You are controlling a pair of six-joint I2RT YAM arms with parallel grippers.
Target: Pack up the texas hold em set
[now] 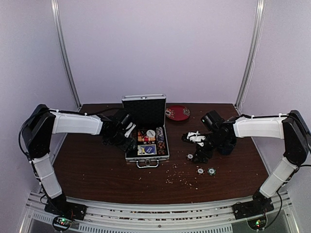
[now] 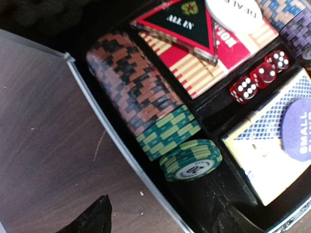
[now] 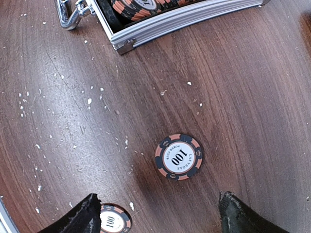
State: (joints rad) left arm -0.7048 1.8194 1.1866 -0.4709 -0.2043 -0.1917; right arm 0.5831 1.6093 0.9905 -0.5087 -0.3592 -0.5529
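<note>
Right wrist: right tool (image 3: 160, 216) spread apart over 100 chip (image 3: 179, 157); left tool (image 2: 165, 216) apart, straddling case (image 2: 97, 109) wall.

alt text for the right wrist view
An orange and black poker chip marked 100 lies flat on a dark wooden table speckled with pale crumbs, just ahead of the open black fingertips of the right gripper. A second chip sits by one fingertip; the handle and corner of a silver case show at top.

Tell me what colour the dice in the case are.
The dice are red with white pips, clearest in the left wrist view.
</note>
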